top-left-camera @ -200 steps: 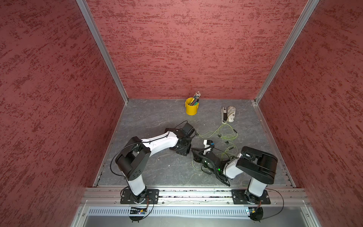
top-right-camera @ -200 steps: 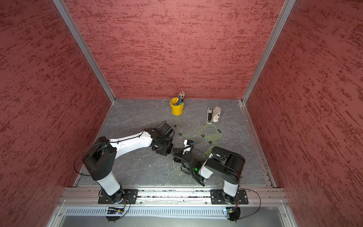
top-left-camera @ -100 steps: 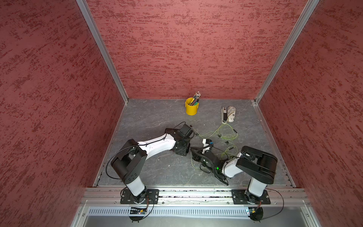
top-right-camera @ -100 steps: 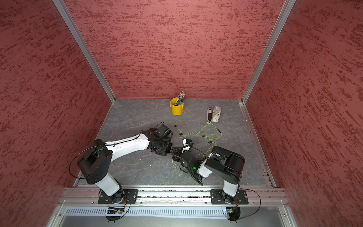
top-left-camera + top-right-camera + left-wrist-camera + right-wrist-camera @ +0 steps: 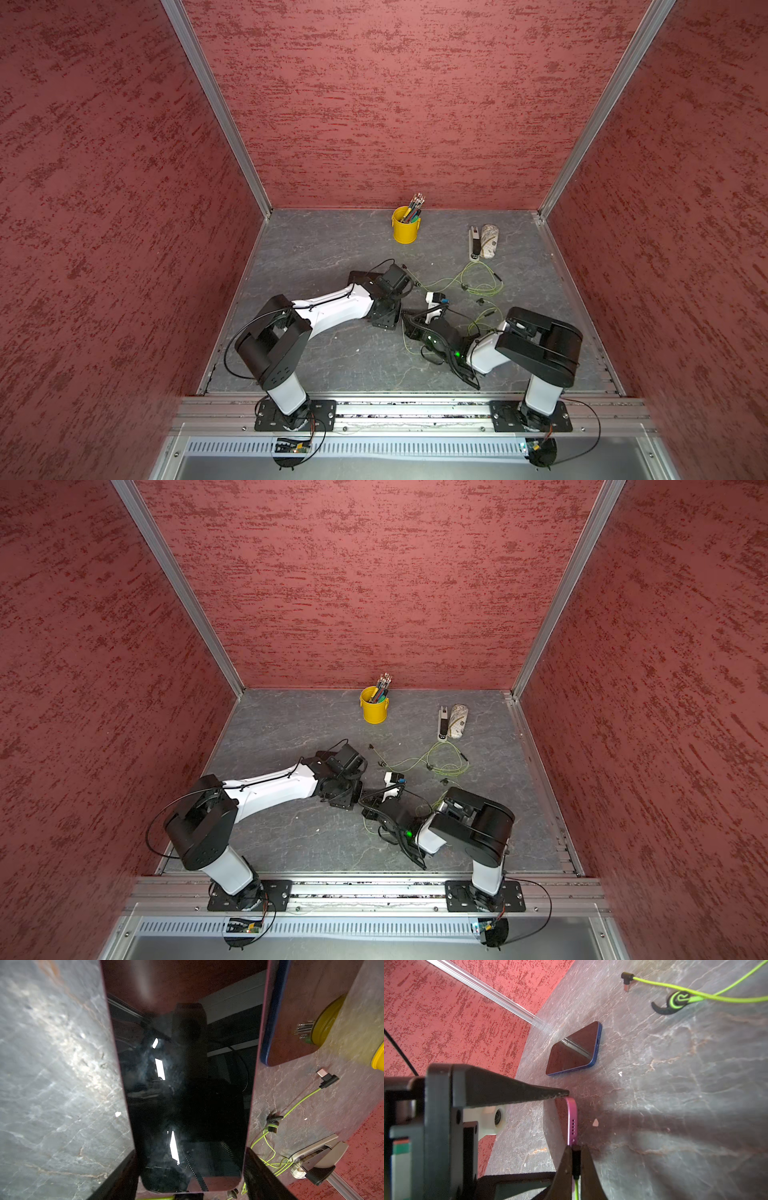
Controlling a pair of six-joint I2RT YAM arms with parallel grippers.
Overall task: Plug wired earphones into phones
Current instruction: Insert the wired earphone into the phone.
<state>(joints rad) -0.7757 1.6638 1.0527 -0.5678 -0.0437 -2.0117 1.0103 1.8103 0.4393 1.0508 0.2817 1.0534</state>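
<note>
While the left fingers [image 5: 261,1176] clamp the glossy pink phone [image 5: 187,1084] across its width at mid-tabletop [image 5: 675,1084], the right fingers [image 5: 564,1169] are closed on a small black plug [image 5: 576,1159] with a thin lime cable [image 5: 576,1188], right at the phone's rounded bottom edge beside the speaker holes. A blue phone [image 5: 575,1049] lies flat on the veined grey surface, nearby to the left.

Rough red-plastered walls [image 5: 395,104] fill the upper frame; slim aluminium corner posts [image 5: 215,108] meet a grey veined stone counter [image 5: 324,249] at centre, evenly lit.
</note>
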